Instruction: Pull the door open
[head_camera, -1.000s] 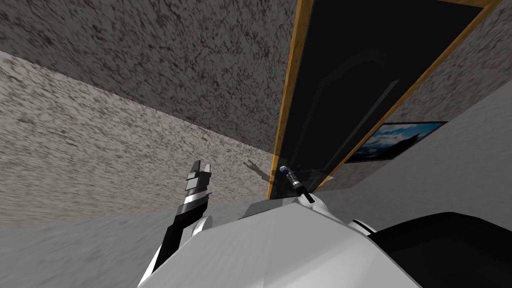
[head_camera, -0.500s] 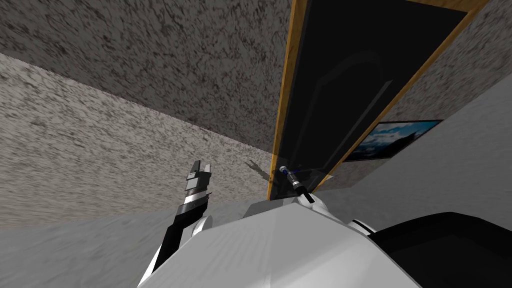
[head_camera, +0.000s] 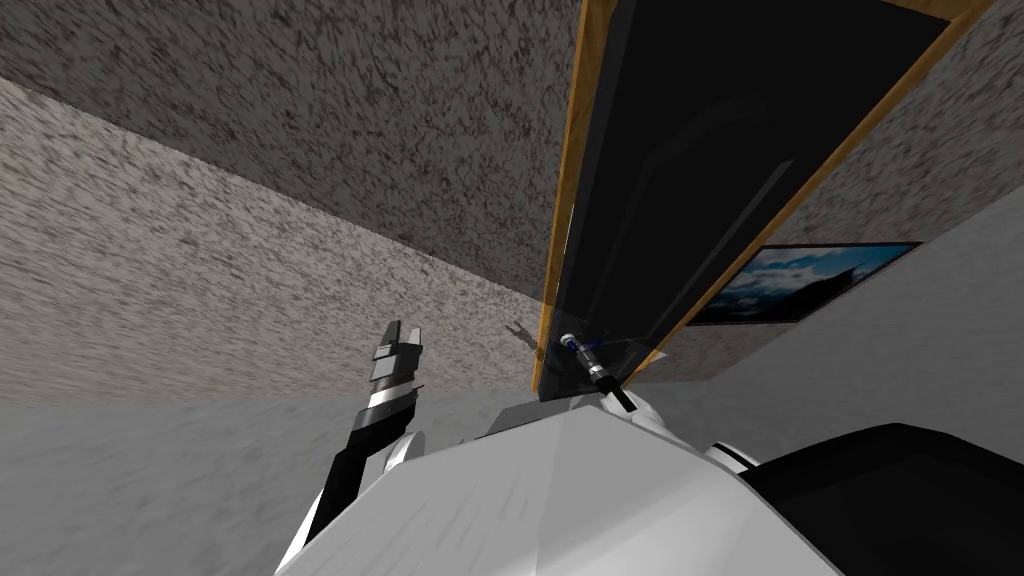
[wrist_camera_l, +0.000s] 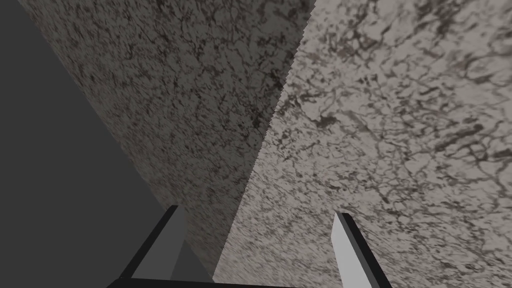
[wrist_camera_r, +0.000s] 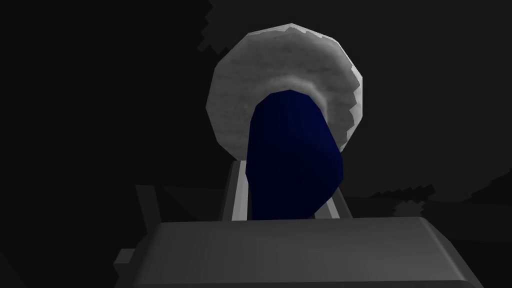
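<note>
Right wrist: blue handle (wrist_camera_r: 292, 155) half-hides clamped right pincer (wrist_camera_r: 286, 197).

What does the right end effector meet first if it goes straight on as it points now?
Probably the grey round plate at the base of the blue handle that the right end effector grips.

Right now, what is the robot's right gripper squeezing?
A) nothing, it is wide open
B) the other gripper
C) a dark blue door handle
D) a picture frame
C: in the right wrist view the right gripper has its fingers pressed against both sides of the dark blue handle, which sticks out of a round grey plate.
</note>
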